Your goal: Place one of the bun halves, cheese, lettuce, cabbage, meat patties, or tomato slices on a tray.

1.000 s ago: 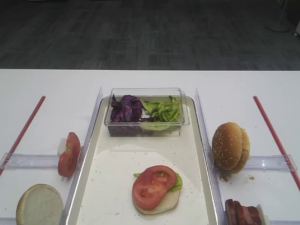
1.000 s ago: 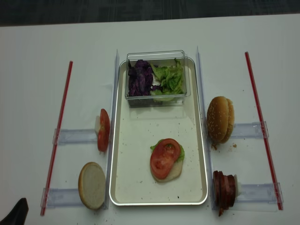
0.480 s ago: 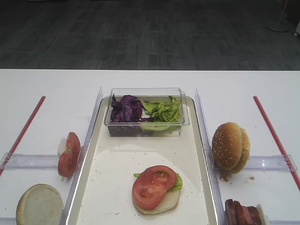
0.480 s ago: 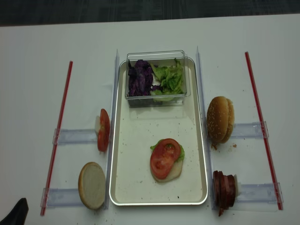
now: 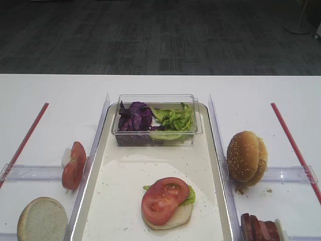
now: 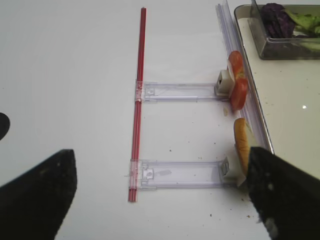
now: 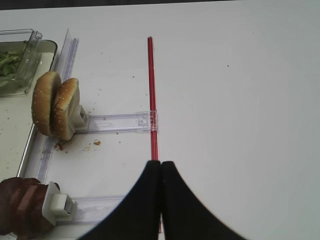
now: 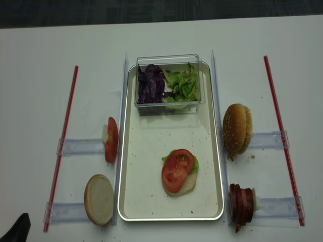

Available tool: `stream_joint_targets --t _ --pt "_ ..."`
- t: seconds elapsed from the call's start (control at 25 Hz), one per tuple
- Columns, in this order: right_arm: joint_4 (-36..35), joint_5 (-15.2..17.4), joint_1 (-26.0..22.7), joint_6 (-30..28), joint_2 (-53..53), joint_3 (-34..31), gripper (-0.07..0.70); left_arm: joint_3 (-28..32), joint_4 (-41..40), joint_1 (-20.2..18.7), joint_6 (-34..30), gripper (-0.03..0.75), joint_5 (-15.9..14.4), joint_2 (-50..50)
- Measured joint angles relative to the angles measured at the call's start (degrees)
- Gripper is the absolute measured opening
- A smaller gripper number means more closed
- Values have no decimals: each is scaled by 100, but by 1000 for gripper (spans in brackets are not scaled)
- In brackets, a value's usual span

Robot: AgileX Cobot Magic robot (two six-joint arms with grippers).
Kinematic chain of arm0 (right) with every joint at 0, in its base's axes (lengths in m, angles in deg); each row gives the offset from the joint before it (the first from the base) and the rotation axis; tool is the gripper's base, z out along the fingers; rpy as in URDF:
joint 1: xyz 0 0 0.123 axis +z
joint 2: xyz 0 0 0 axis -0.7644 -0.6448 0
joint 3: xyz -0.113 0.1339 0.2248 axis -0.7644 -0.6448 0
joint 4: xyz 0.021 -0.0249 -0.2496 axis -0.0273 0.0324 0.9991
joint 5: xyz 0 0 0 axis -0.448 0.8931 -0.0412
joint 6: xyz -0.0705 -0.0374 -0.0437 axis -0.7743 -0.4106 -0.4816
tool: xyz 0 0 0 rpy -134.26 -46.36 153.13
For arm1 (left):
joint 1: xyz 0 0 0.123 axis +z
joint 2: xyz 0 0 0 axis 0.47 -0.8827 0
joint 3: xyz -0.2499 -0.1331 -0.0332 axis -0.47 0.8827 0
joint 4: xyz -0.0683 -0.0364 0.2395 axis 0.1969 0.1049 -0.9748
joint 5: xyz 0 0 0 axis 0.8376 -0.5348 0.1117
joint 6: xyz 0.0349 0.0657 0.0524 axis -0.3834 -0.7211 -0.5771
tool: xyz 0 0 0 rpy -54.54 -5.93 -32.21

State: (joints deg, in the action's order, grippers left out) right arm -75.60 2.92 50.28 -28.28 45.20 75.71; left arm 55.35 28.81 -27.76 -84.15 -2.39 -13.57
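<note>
Both grippers hang back empty, the left gripper (image 6: 160, 200) spread wide over the near-left table, the right gripper (image 7: 161, 170) pinched closed at the near right. A stack on the tray (image 8: 151, 196) has bun half (image 8: 182, 187), lettuce (image 8: 194, 165) and tomato slice (image 8: 177, 170); I judge patties (image 8: 242, 203), near right, come next. Far on the tray, a tub (image 8: 168, 103) holds cabbage (image 8: 151, 83) left and more lettuce right.

meat patties (image 5: 260, 229) cropped by frame edge, bun half (image 5: 42, 220) cropped below
</note>
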Motion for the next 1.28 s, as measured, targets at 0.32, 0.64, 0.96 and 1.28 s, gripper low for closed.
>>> stream_joint_targets --t 0.32,0.64,0.96,1.28 --pt "0 0 0 0 0 0 36 0 0 0 0 632 0 0" --pt "0 0 0 21 0 0 36 0 0 0 -4 632 0 0" --pt "0 0 0 21 0 0 36 0 0 0 -13 632 0 0" --pt "-21 0 0 21 0 0 239 0 0 0 -13 632 0 0"
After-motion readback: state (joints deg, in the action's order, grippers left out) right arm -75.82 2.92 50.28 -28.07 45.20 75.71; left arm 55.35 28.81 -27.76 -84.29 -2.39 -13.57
